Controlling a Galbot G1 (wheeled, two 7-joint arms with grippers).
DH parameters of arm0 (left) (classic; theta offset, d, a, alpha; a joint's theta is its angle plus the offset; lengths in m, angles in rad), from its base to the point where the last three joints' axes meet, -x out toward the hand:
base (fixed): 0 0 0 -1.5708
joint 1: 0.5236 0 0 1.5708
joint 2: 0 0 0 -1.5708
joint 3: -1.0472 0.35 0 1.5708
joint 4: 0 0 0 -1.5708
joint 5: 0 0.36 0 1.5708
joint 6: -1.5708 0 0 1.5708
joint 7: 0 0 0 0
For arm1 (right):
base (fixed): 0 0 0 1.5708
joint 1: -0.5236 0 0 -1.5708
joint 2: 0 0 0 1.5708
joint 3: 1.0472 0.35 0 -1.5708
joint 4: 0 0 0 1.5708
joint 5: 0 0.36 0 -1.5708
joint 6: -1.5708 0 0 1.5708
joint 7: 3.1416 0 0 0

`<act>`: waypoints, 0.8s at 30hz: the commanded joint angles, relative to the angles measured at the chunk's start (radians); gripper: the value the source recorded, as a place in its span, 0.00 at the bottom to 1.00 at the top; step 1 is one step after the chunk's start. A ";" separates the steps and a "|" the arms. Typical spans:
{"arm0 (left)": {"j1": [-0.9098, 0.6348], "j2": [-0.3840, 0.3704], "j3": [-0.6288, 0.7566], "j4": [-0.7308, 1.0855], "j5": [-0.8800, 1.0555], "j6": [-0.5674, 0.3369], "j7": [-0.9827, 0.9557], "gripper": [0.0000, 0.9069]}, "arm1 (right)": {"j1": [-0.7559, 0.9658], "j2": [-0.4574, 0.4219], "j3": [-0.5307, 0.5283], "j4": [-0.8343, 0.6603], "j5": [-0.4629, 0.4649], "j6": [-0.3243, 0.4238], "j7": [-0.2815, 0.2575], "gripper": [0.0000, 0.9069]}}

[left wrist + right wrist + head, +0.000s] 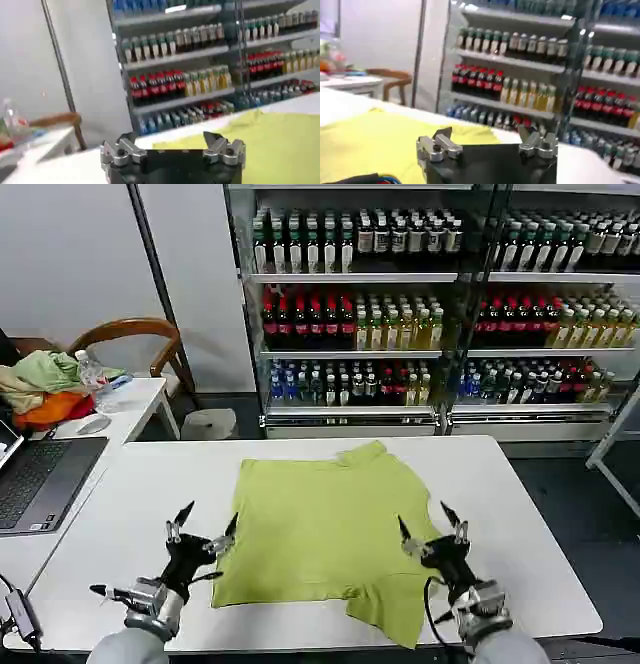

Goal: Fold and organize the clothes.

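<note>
white wall | bottle shelves | wooden chair | side desk

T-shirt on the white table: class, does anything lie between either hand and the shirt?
Nothing visible does. The lime T-shirt lies flat on the white table. The left hand, open, hovers at its left edge; the right hand, open, hovers over its right side. The laptop sits off to the left.
</note>
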 commanded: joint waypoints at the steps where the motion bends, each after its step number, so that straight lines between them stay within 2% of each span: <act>1: 0.117 0.016 0.014 -0.090 -0.126 0.204 -0.141 1.00 | -0.184 -0.058 0.006 0.081 0.057 -0.030 0.028 1.00; 7: 0.126 -0.033 0.033 -0.088 -0.135 0.205 -0.171 1.00 | -0.229 -0.035 -0.018 0.057 0.046 -0.004 0.044 1.00; 15: 0.143 -0.062 0.065 -0.076 -0.112 0.215 -0.197 1.00 | -0.283 -0.014 -0.026 0.067 0.006 0.018 0.082 1.00; 24: 0.146 -0.055 0.055 -0.060 -0.132 0.213 -0.213 1.00 | -0.280 -0.009 -0.050 0.029 0.018 0.027 0.089 1.00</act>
